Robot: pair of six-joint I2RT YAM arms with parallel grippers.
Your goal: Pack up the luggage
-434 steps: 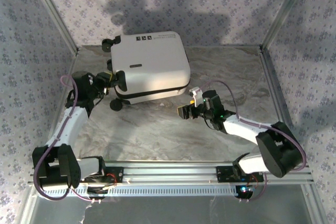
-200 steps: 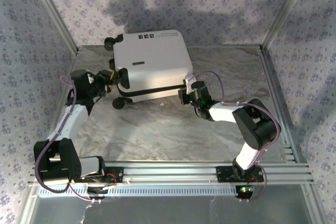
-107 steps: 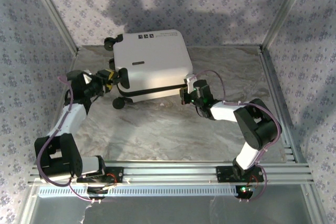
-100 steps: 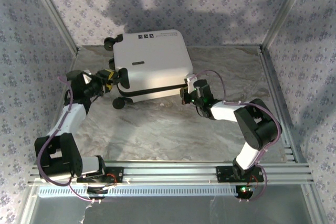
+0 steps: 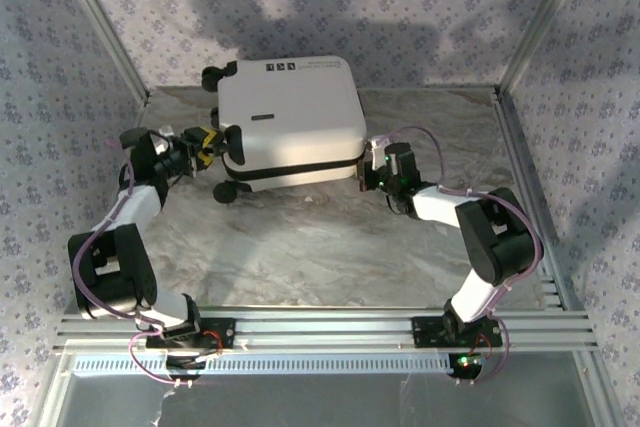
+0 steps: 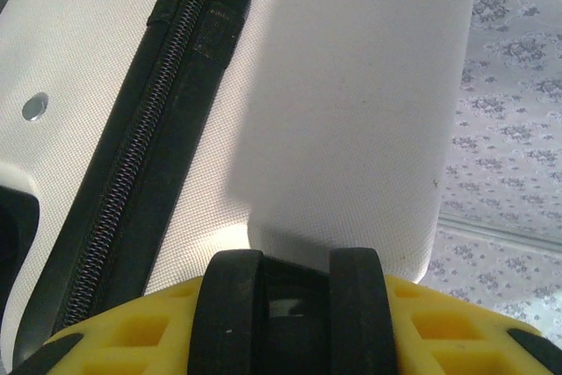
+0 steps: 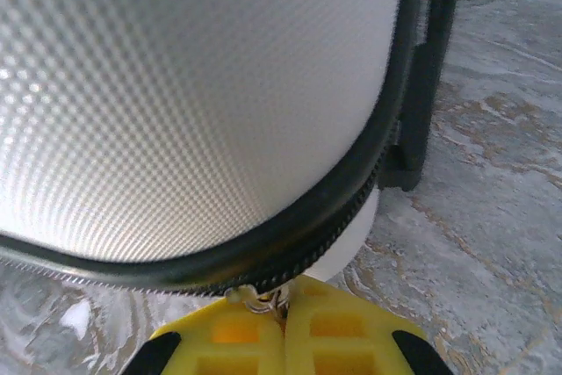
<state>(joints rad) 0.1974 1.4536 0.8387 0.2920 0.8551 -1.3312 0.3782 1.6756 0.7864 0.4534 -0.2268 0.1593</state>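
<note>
The luggage (image 5: 290, 112) lies closed on the table at the back middle, white shell up, with its black zipper band (image 5: 300, 169) along the front edge. My left gripper (image 5: 215, 139) is at its left side, shut on a black wheel (image 6: 233, 309) held between the yellow fingers (image 6: 439, 327). My right gripper (image 5: 368, 169) is at the front right corner, its yellow fingers pressed together on the small metal zipper pull (image 7: 262, 298). The zipper band (image 7: 334, 217) curves round the white shell (image 7: 176, 85) just above it.
The marbled table top (image 5: 300, 237) stretches in front of the luggage. Two more black wheels (image 5: 226, 191) (image 5: 212, 77) stick out on its left. Aluminium frame rails (image 5: 520, 147) and patterned walls close in the sides and back.
My right gripper has moved back to the luggage's front right corner and shut on the zipper pull. The left gripper has barely moved, still on the wheel.
</note>
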